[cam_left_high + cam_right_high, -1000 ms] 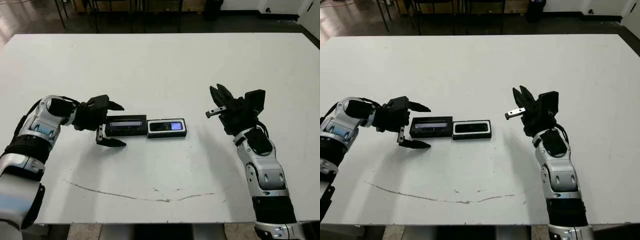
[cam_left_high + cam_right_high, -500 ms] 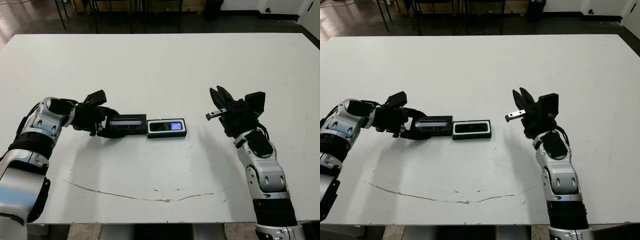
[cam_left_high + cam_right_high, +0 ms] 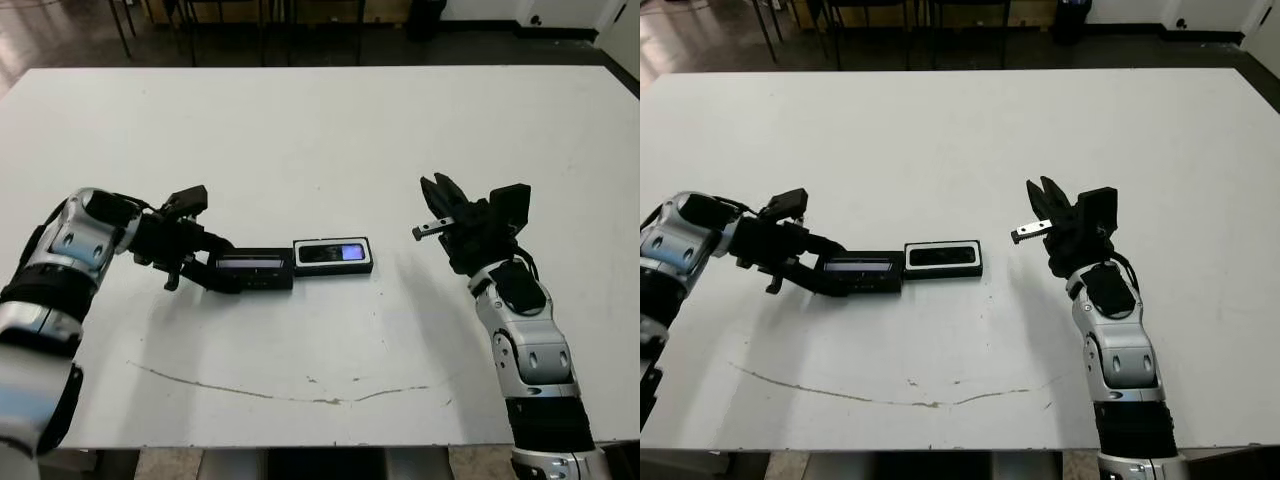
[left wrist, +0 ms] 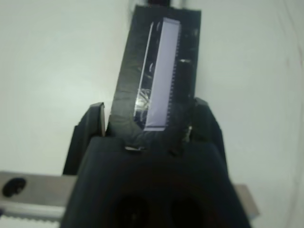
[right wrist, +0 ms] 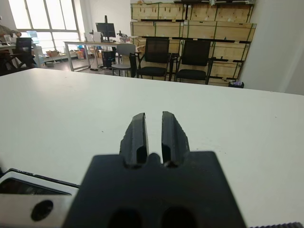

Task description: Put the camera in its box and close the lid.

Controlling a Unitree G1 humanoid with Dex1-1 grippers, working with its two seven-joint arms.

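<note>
My left gripper (image 3: pixel 222 276) is now clamped on the outer end of the lid (image 3: pixel 252 270); in the left wrist view the two fingers (image 4: pixel 90 124) sit either side of the black panel, with its glossy grey-blue strip running away from the camera. A second ago those fingers were spread wide around that end of the lid without touching it; half a second ago they had closed in on it. Since then the lid has shifted a little lower in the head views and looks a little skewed, still flat on the table (image 3: pixel 320 140).

Moving outward, the box (image 3: pixel 333 254) lies just right of the lid at centre frame, separate from it, and has not moved. The camera (image 3: pixel 334 252) is already seated inside it, its bluish patch showing against the white lining. So the first half of the job looks done and only the closing remains.

Further right, my right gripper (image 3: pixel 437 204) hangs above the table at centre right, well apart from the box, in the same place as before. Its fingers (image 5: pixel 138 135) are drawn nearly together around nothing.

My worry is the light box sliding or lifting as the lid goes on, with nothing holding it down.
</note>
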